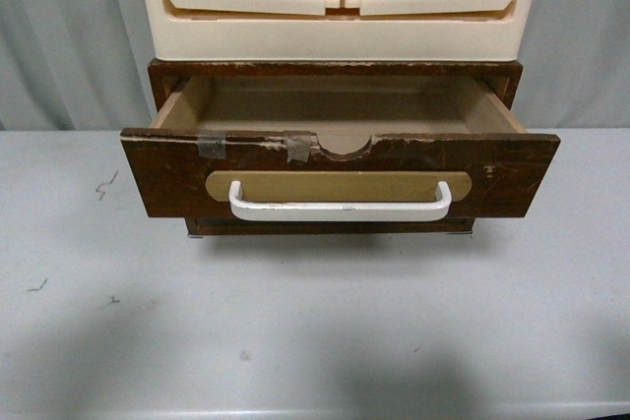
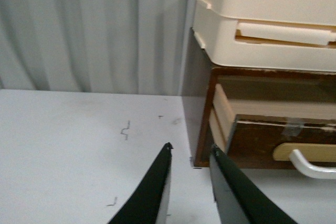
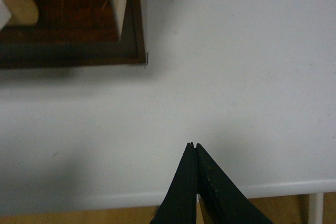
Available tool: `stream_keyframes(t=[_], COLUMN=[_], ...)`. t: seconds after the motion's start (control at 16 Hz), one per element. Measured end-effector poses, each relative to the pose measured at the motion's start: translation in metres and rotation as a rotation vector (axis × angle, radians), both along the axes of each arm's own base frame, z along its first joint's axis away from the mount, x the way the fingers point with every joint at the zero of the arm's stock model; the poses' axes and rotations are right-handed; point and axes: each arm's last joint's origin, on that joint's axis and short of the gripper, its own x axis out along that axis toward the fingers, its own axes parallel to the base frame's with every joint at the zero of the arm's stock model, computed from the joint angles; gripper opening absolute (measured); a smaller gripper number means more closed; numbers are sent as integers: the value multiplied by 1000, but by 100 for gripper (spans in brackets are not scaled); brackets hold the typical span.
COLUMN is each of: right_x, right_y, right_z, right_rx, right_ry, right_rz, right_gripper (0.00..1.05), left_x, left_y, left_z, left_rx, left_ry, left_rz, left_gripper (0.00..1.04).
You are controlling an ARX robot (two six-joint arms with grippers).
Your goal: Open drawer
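Jutting drawer (image 1: 167, 176) near left claw (image 2: 190, 148)

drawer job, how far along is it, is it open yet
Done: the wide dark-brown worn wooden drawer stands pulled well out of its frame, its bare inside showing. In hand: nothing; the left claw is open over the grey table, apart from the white bar handle, and the right claw is shut and empty. Left: seemingly nothing, unless it should come out further.
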Motion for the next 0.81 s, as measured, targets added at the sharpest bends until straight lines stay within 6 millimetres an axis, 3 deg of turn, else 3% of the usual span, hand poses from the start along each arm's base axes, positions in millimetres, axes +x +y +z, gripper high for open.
stream_keyframes(t=[0.19, 0.31, 0.62, 0.81], right_x=[-1, -1, -7, -25], right_y=[-6, -7, -13, -30], right_z=[19, 27, 52, 72], right_rx=[12, 20, 34, 31], right_ry=[-122, -170, -314, -344], right_rz=[-3, -4, 4, 4], right_gripper=[2, 2, 2, 2], left_x=[-6, -8, -16, -26], left_y=[6, 7, 14, 30], left_z=[-2, -2, 0, 4], left_rx=[28, 33, 41, 39], left_ry=[14, 15, 3, -10], left_rz=[3, -2, 0, 19], left_gripper=[7, 3, 2, 2])
